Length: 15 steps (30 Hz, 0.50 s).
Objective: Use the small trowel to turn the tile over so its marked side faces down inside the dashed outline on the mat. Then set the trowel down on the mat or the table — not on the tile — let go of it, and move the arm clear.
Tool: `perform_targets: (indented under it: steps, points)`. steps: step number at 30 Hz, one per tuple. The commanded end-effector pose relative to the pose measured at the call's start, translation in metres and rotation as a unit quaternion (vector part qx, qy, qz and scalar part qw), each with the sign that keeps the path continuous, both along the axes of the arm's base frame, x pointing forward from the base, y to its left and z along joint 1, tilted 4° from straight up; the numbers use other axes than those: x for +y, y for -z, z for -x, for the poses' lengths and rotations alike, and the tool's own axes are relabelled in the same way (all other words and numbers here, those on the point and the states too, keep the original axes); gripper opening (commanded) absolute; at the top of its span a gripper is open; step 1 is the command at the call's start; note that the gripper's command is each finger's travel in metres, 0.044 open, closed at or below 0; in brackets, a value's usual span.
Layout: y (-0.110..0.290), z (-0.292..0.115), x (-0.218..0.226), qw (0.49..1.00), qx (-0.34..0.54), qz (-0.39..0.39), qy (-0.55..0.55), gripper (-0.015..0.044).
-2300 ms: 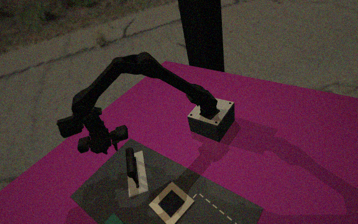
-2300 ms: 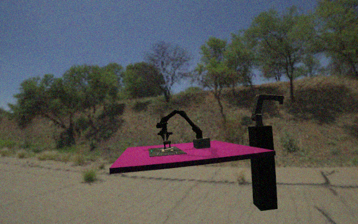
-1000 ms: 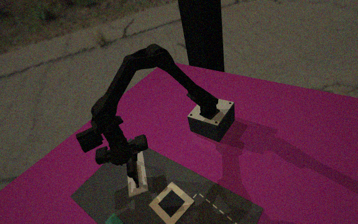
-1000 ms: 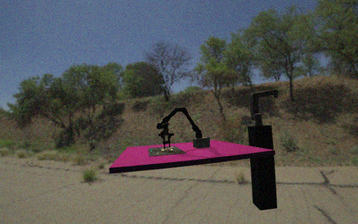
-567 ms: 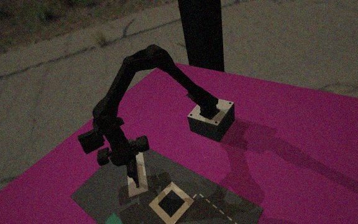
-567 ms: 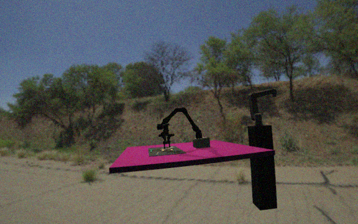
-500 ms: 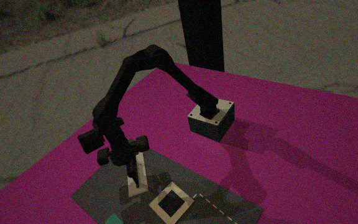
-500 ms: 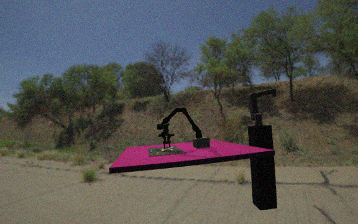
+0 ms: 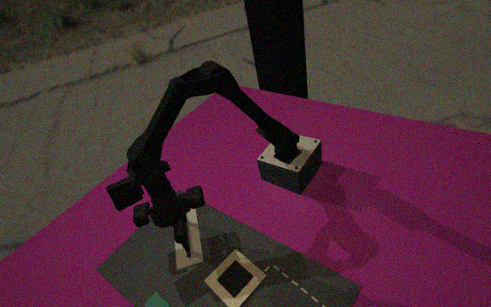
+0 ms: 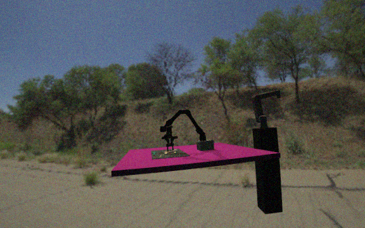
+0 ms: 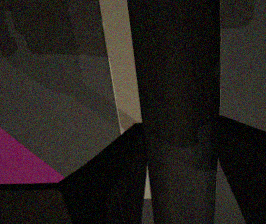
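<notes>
Trowel (image 9: 191, 243): a pale blade with a dark cylindrical handle, lying on the grey mat (image 9: 143, 264) near its far left part. Gripper (image 9: 181, 239): lowered over the handle with its jaws clamped on it; in the wrist view the handle (image 11: 177, 110) fills the centre between the two dark fingers, with the pale blade (image 11: 120, 63) showing beside it. Whether the trowel is lifted off the mat cannot be told.

To the right of the trowel, and apart from it, lies the tile (image 9: 235, 278), a pale square frame around a dark centre, set cornerwise on the mat. Further right runs the dashed outline (image 9: 297, 283), only partly in frame; the tile sits just beside its near corner, not inside it. At far right, on the magenta table (image 9: 399, 179), stands the arm's base block (image 9: 290, 164).

Step in hand, as judged: securing the tool; the flip is not begun. The next move calls for raising the trowel, bringing its blade edge low under the tile's left side, then levering so the tile tips rightward into the outline.
</notes>
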<state>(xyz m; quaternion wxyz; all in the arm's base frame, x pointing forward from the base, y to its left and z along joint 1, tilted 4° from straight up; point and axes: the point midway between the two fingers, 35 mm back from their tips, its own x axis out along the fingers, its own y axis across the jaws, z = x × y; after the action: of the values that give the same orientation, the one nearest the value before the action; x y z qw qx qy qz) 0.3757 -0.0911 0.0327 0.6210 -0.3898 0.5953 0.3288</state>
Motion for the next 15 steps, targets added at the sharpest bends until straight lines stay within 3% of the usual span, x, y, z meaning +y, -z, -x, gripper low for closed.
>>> perform_targets:
  steps: [1, 15]
  points:
    - [0.0005, -0.0009, -0.0012, 1.000, -0.001, 0.003, -0.009, 0.0130]
    - [0.0005, -0.0009, -0.0012, 0.977, 0.010, 0.019, -0.210, 0.0130]
